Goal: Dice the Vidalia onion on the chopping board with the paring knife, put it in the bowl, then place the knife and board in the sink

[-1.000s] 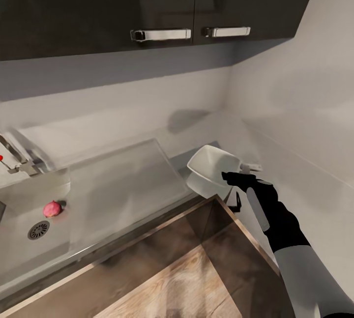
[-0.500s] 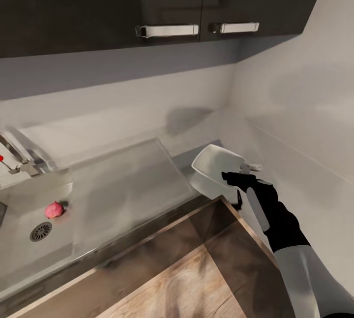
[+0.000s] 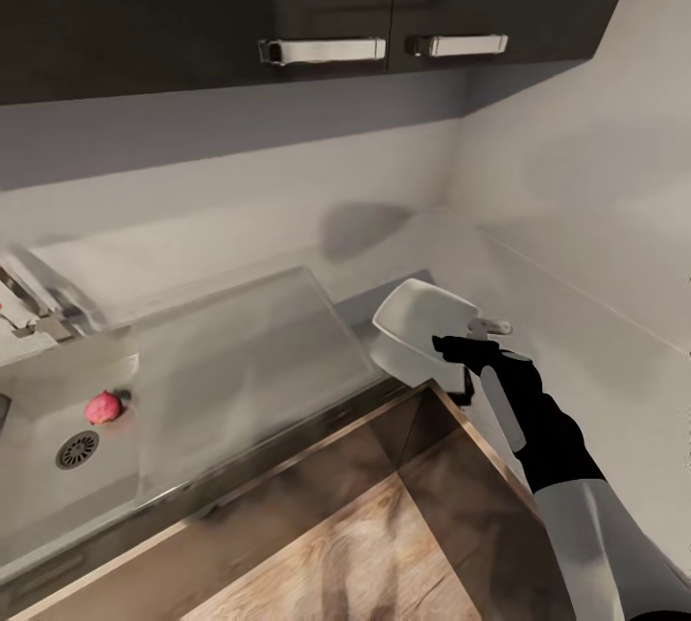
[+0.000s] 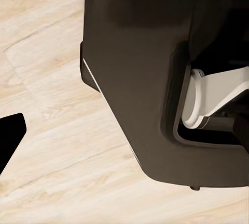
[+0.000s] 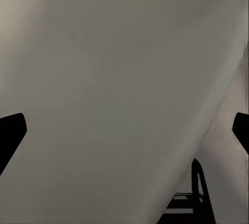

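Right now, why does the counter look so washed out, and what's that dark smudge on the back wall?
Head view: the glossy countertop mirrors the pale wall, hence the milky glare; the smudge looks like a soft shadow above the bowl, source unclear. Right wrist view: a blurry pale surface, too close for detail.

Head camera looks steeply down at countertop [image 3: 288, 333] corner. Left wrist camera faces floor [image 4: 57, 130] from close by. Right wrist camera sits close against bowl [image 5: 114, 94], shared with head view.
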Available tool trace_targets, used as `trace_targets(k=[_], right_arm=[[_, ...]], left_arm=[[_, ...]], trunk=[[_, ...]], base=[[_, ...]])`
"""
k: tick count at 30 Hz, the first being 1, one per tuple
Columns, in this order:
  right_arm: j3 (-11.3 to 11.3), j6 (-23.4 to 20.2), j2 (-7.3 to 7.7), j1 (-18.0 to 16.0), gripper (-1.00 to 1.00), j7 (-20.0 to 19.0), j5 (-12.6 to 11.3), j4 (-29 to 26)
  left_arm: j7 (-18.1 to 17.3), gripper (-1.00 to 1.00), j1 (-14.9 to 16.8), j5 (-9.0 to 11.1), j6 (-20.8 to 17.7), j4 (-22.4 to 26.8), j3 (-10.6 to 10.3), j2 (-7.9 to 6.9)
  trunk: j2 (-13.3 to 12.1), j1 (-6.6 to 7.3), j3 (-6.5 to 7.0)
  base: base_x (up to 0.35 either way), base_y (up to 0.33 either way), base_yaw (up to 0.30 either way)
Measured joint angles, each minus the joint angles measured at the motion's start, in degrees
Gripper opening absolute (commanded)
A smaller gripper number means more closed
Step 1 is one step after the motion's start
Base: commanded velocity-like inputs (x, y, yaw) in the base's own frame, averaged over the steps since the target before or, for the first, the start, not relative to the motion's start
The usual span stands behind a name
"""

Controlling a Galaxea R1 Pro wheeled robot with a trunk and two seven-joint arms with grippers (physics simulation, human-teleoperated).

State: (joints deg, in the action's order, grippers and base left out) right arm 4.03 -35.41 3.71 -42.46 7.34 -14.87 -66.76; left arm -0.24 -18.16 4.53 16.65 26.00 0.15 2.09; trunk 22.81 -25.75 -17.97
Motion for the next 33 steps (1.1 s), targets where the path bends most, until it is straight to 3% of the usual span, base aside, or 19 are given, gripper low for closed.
trace_targets(k=[23,24,33], right_arm=[[0.0,0.0,0.09,0.0,1.0,0.1,-0.1,0.0],[0.0,0.0,0.07,0.0,-1.0,0.1,-0.1,0.0],[0.1,-0.1,0.02,0.0,-1.0,0.3,0.2,-0.1]], left_arm=[[0.0,1.0,0.0,0.0,0.0,0.0,0.0,0.0],[0.0,1.0,0.0,0.0,0.0,0.0,0.0,0.0],[0.0,1.0,0.0,0.0,0.0,0.0,0.0,0.0]], trunk=[[0.0,0.0,-0.55],[0.0,0.0,-0.55],[0.0,0.0,-0.55]], base=[[0.0,-0.008,0.0],[0.0,0.0,0.0],[0.0,0.0,0.0]])
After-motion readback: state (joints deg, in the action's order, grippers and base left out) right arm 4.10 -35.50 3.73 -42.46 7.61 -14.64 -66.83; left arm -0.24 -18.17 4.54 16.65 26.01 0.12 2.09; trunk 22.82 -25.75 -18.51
